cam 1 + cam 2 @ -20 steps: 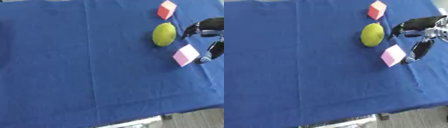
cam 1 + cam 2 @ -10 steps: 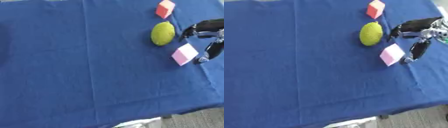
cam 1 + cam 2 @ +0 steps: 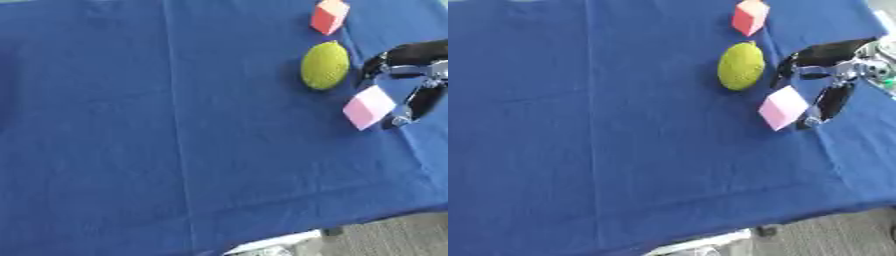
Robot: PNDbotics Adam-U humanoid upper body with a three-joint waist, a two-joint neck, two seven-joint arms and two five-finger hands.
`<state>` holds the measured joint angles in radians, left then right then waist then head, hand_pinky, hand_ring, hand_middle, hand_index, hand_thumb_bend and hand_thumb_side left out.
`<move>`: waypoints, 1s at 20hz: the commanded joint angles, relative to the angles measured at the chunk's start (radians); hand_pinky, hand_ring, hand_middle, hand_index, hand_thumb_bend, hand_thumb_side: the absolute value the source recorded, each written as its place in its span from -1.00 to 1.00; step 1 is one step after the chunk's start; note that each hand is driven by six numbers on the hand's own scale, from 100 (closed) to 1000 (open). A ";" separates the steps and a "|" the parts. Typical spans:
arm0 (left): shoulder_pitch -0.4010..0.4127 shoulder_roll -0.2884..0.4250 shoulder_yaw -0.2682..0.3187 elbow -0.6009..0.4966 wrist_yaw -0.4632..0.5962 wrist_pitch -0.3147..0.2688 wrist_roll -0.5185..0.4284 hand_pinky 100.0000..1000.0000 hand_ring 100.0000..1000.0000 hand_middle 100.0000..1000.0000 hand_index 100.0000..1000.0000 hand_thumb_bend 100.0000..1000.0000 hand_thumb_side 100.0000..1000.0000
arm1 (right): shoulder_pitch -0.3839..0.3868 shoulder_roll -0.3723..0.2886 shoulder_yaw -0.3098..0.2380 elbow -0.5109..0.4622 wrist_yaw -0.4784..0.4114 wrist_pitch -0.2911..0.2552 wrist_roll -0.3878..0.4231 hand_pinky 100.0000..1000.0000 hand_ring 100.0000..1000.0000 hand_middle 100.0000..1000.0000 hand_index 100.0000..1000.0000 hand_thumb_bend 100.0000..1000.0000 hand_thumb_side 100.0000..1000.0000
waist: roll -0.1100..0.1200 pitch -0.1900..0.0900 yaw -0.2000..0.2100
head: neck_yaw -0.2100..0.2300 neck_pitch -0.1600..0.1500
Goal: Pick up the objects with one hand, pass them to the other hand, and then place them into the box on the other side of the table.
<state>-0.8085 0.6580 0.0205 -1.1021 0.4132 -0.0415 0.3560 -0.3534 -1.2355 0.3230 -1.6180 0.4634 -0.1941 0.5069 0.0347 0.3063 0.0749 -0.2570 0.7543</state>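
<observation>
Right eye view: the right robot hand (image 3: 826,80), black with silver joints, enters from the right edge with fingers spread, one above and one just right of the pink cube (image 3: 783,107); contact cannot be told. The cube lies tilted on the blue cloth surface (image 3: 605,130). A bumpy yellow-green oval fruit (image 3: 740,66) lies near, a red block (image 3: 750,17) beyond.

no legible text, labels or signs

Wide bare cloth (image 3: 131,150) left; lime (image 3: 325,65), cubes crowd right hand (image 3: 833,80).
</observation>
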 commanded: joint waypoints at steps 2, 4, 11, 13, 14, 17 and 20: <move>-0.009 0.026 0.005 -0.020 0.004 0.000 0.003 0.69 0.68 0.60 0.70 -0.28 0.49 | -0.017 -0.019 -0.007 0.017 -0.001 -0.003 0.000 0.75 0.55 0.52 0.58 0.05 -0.73 | 0.001 -0.013 -0.001 | -0.003 -0.002; -0.008 0.026 0.006 -0.021 0.005 0.000 0.004 0.69 0.68 0.60 0.70 -0.28 0.49 | -0.018 -0.017 -0.008 0.026 0.002 -0.003 -0.001 0.75 0.55 0.52 0.58 0.04 -0.74 | 0.002 -0.013 -0.001 | -0.005 -0.002; -0.005 0.024 0.006 -0.021 0.006 0.000 0.005 0.69 0.68 0.60 0.70 -0.28 0.50 | -0.024 -0.008 -0.007 0.036 0.000 -0.003 -0.013 0.74 0.53 0.50 0.57 0.00 -0.75 | 0.003 -0.010 -0.003 | -0.009 -0.002; -0.003 0.025 0.006 -0.021 0.006 0.000 0.006 0.69 0.68 0.60 0.70 -0.28 0.50 | -0.023 -0.007 -0.007 0.035 -0.004 -0.002 -0.018 0.74 0.52 0.49 0.56 -0.02 -0.76 | 0.003 -0.010 -0.003 | -0.009 -0.001; -0.003 0.025 0.007 -0.021 0.006 0.000 0.007 0.69 0.68 0.60 0.70 -0.28 0.50 | -0.023 -0.007 -0.008 0.034 -0.007 -0.002 -0.021 0.74 0.52 0.49 0.56 -0.02 -0.76 | 0.003 -0.010 -0.003 | -0.009 0.000; -0.003 0.024 0.006 -0.021 0.006 0.001 0.007 0.69 0.68 0.60 0.70 -0.28 0.50 | -0.021 -0.009 -0.008 0.030 -0.014 0.000 -0.026 0.74 0.52 0.48 0.55 -0.04 -0.77 | 0.002 -0.010 -0.004 | -0.010 0.002; -0.002 0.024 0.006 -0.021 0.006 0.001 0.008 0.69 0.69 0.60 0.70 -0.28 0.50 | -0.019 -0.010 -0.008 0.028 -0.019 0.000 -0.029 0.74 0.51 0.47 0.51 -0.05 -0.79 | 0.000 -0.010 -0.004 | -0.010 0.003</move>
<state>-0.8003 0.6578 0.0206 -1.1023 0.4193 -0.0397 0.3592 -0.3682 -1.2192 0.3271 -1.5837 0.4501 -0.1938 0.4829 0.0365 0.3104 0.0707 -0.2651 0.7548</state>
